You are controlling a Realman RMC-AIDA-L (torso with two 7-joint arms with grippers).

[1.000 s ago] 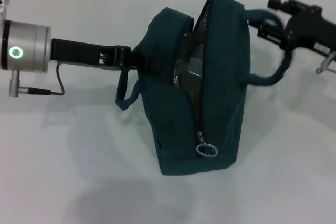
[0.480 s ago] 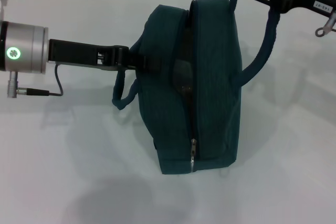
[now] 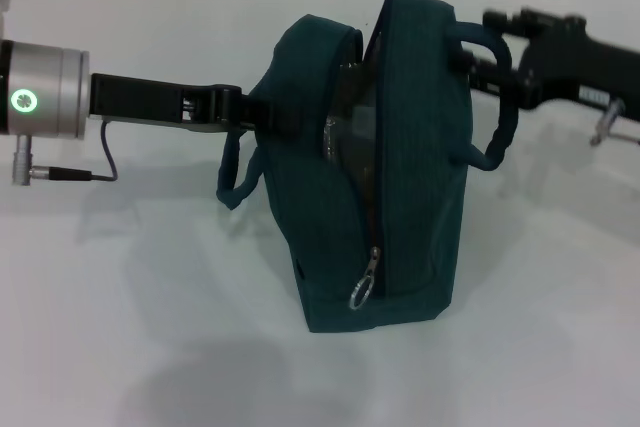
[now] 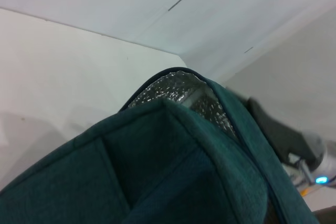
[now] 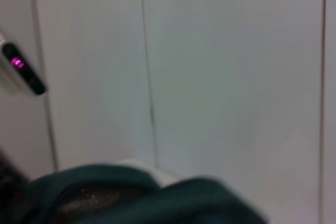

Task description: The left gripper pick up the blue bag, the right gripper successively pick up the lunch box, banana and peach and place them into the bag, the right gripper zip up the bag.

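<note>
The blue bag (image 3: 400,177) stands upright in the middle of the white table in the head view. Its zip is open along the top and silver foil lining (image 3: 352,117) shows in the gap. The ring zip pull (image 3: 362,292) hangs low on the near end. My left gripper (image 3: 252,112) is shut on the bag's left side by its handle. My right gripper (image 3: 492,59) is part open around the bag's right handle (image 3: 500,137), held out to the right. The bag (image 4: 157,171) and its lining (image 4: 173,90) fill the lower part of the left wrist view. The lunch box, banana and peach are hidden.
The white table (image 3: 150,327) lies around the bag, with a pale wall behind. The right arm (image 4: 278,135) with its blue light shows past the bag in the left wrist view. The right wrist view shows teal fabric (image 5: 157,198) under a white panelled wall.
My right gripper rose up and back with the right handle, then came down to the right again. The bag's top gap narrowed and reopened. The zip pull swung. The left gripper stayed put.
</note>
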